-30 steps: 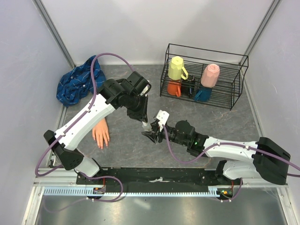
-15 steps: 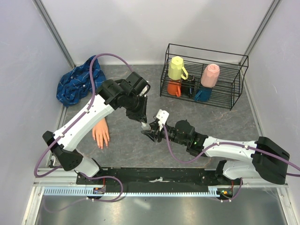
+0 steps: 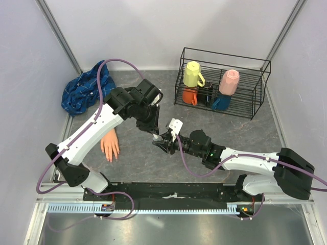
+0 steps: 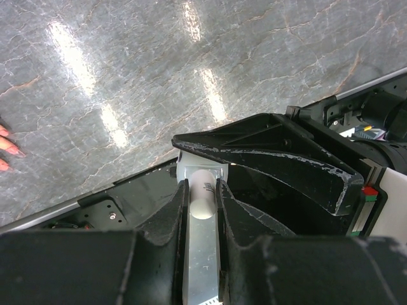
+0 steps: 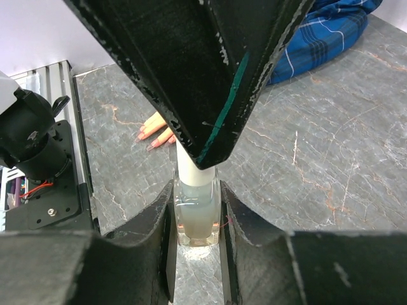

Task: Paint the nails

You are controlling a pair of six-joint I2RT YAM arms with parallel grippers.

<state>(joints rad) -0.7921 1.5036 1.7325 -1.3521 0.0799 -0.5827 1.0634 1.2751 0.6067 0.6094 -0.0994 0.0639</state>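
Observation:
The pale mannequin hand (image 3: 110,145) lies on the grey table at the left, coming out of a blue plaid sleeve (image 3: 85,88); its nailed fingertips show in the right wrist view (image 5: 157,134) and at the left edge of the left wrist view (image 4: 7,147). My right gripper (image 3: 162,143) is shut on a small clear polish bottle (image 5: 198,215). My left gripper (image 3: 159,136) is shut on the bottle's white cap (image 4: 203,190), directly above the right gripper (image 5: 198,229). Both grippers meet at mid-table, to the right of the hand.
A black wire rack (image 3: 223,84) at the back right holds a yellow cup (image 3: 193,74), a pink cup (image 3: 229,81) and orange and blue ones below. Grey walls close in both sides. A black rail (image 3: 168,191) runs along the near edge.
Both grippers, joined at the bottle, have shifted slightly up and left in the top view. The hand and sleeve have not moved.

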